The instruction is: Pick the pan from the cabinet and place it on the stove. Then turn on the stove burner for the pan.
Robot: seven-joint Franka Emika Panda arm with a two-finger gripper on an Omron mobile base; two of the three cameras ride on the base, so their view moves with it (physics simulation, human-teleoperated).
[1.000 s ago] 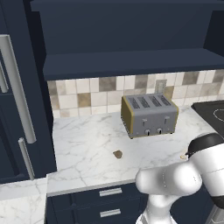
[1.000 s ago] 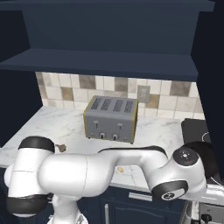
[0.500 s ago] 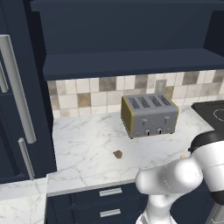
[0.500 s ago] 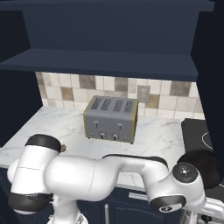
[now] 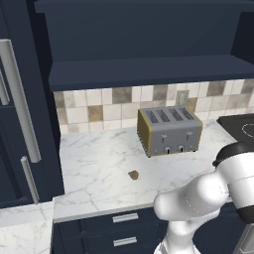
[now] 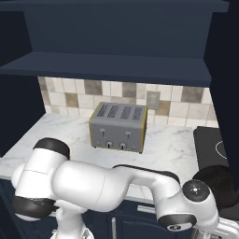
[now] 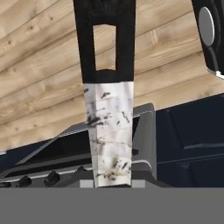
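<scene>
**A:** What's the room like?

**B:** A white marble counter (image 5: 99,163) runs under a beige and brown tile backsplash (image 5: 94,106). A silver four-slot toaster (image 5: 168,130) with a yellow side stands against the tiles. The black stove (image 6: 210,147) sits at the right edge, with thin white rings on its glass. The cabinet (image 5: 149,69) spans the top, its navy shelf bare, and a long silver bar handle (image 5: 21,101) hangs at the left. A small brown bit (image 5: 133,174) lies at centre frame.

**A:** And the pan?

**B:** In the hand view, what looks like the handle of the pan (image 7: 109,127) rises from bottom centre. It is marbled white low down and black with a slot higher up. Wooden floor planks (image 7: 39,65) lie behind it and dark knobs (image 7: 52,177) sit at the lower left.

**A:** The gripper?

**B:** Closed, apparently clamped on that handle.
</scene>
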